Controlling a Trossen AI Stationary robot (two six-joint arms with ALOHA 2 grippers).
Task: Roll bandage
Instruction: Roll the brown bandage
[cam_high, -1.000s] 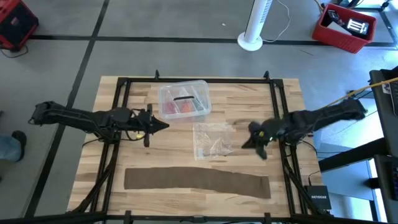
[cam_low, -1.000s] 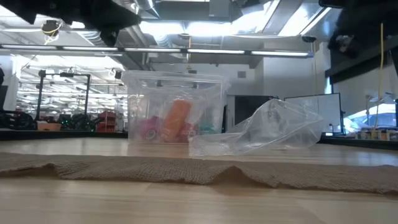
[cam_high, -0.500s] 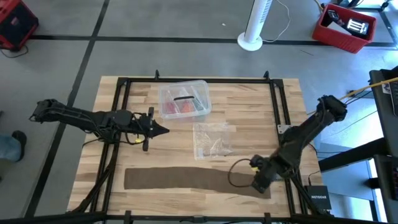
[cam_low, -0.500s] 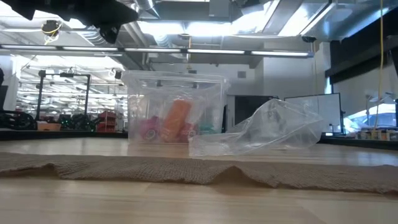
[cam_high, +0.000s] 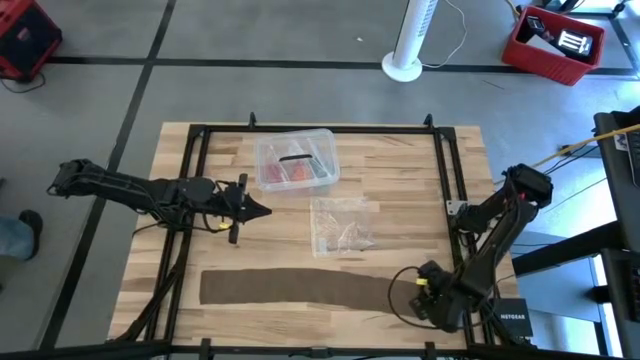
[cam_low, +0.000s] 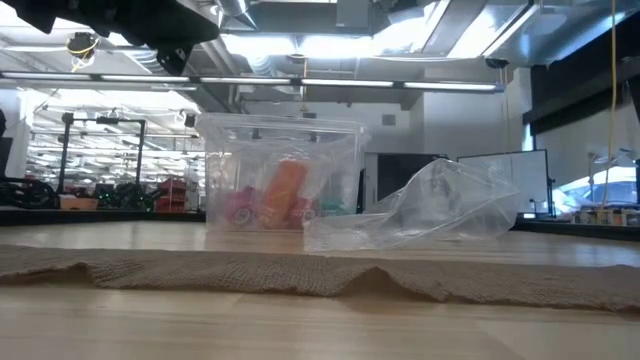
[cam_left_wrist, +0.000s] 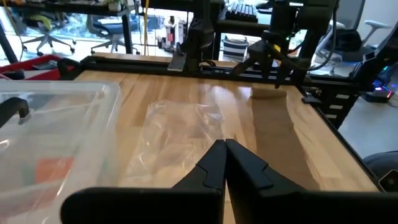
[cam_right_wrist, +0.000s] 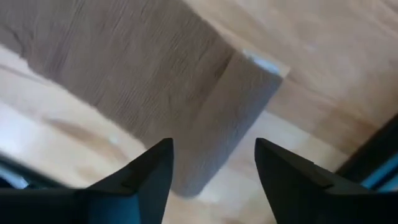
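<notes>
Wood planks make up your table (cam_high: 400, 170), framed by black rails; around it lies grey concrete floor with a white fan base and red crates at the edges. In the low view the room behind is a bright workshop with racks and ceiling lights.

Next in size, the bandage (cam_high: 300, 288) lies flat and unrolled along the near edge, with two slight ripples showing in the low view (cam_low: 380, 275). Nothing is rolled yet, so you are at the start.

Your right gripper (cam_high: 432, 303) sits over the strip's right end. Its wrist view shows the fingers spread apart, straddling the squared-off end of the cloth (cam_right_wrist: 205, 106) with nothing pinched. That position probably sets up a grab on the end, from which the roll would begin.

Your left gripper (cam_high: 262, 209) waits above mid-table, beside the clear plastic box (cam_high: 295, 160); its fingers (cam_left_wrist: 214, 163) are pressed together, holding nothing.

Box, with red and orange things inside, and the crinkled clear bag (cam_high: 342, 225) both sit well clear of the strip, so the rolling path looks free.
</notes>
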